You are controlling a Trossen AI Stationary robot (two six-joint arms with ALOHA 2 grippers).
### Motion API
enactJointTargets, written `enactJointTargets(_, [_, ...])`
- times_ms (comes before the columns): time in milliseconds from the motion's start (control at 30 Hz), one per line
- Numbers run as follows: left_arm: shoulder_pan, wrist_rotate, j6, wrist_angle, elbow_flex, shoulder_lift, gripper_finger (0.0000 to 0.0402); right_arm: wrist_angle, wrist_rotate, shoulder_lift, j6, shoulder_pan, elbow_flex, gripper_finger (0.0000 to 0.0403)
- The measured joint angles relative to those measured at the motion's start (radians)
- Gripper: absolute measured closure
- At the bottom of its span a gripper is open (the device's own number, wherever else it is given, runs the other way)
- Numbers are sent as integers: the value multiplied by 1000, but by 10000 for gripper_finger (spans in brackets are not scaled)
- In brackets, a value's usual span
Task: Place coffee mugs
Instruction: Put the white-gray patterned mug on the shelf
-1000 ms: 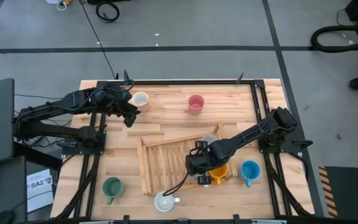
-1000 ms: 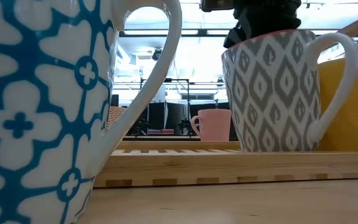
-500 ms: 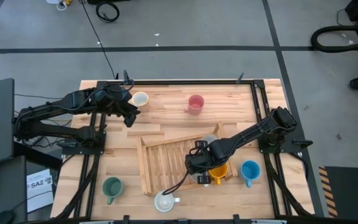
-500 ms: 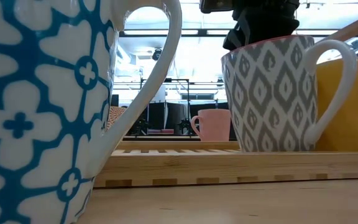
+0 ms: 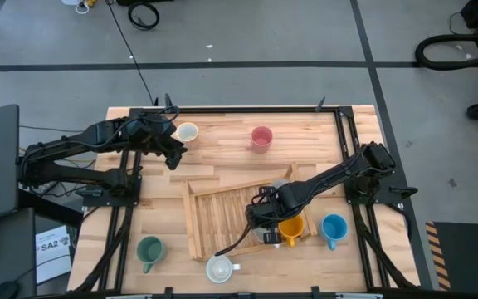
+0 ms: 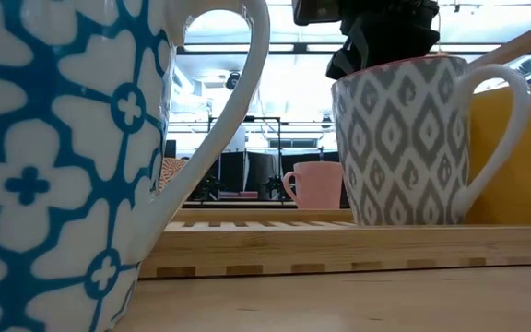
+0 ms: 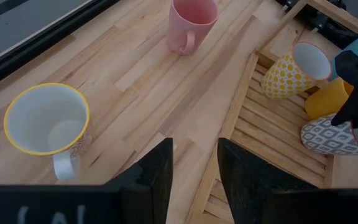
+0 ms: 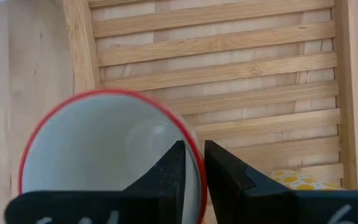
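High view, straight down on a wooden table (image 5: 222, 166). A slatted bamboo rack (image 5: 226, 218) lies near the table's middle. The right gripper (image 5: 264, 226) reaches over the rack's near right corner, above a grey patterned mug that is mostly hidden beneath it. Touching that spot sits an orange mug (image 5: 292, 230); a blue mug (image 5: 334, 227) stands just beside the rack on bare wood. A pink mug (image 5: 260, 139) stands alone toward the far edge. A cream mug (image 5: 187, 132) stands near the far left corner, with the left gripper (image 5: 173, 154) hovering just beside it. A dark green mug (image 5: 149, 249) and a white mug (image 5: 219, 268) stand at the near edge.

Low view, level with the tabletop. A white mug with blue flower outlines (image 6: 72, 157) fills the left side. On the rack stands a white mug with grey diamond shapes and a red rim (image 6: 402, 138), its handle pointing right, the dark right gripper at its rim. The orange mug shows behind it; the pink mug stands far back.

Left wrist view. The left gripper's fingers (image 7: 151, 174) are spread apart, holding nothing. The cream mug has a yellow rim. On the rack, a yellow-dotted mug (image 7: 291, 71) stands upright beside the orange and grey ones.

Right wrist view. The right gripper's fingers (image 8: 225, 177) pinch the red rim of the grey patterned mug, one inside, one outside, over the rack's slats.
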Motion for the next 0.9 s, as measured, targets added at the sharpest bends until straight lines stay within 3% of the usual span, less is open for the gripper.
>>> enactJointTargets(500, [0,0,0,0,0,0,269,0,-9,1,-19,1,0,231])
enactJointTargets(900, [0,0,0,0,0,0,269,30,1,1,-58,-2,0,217])
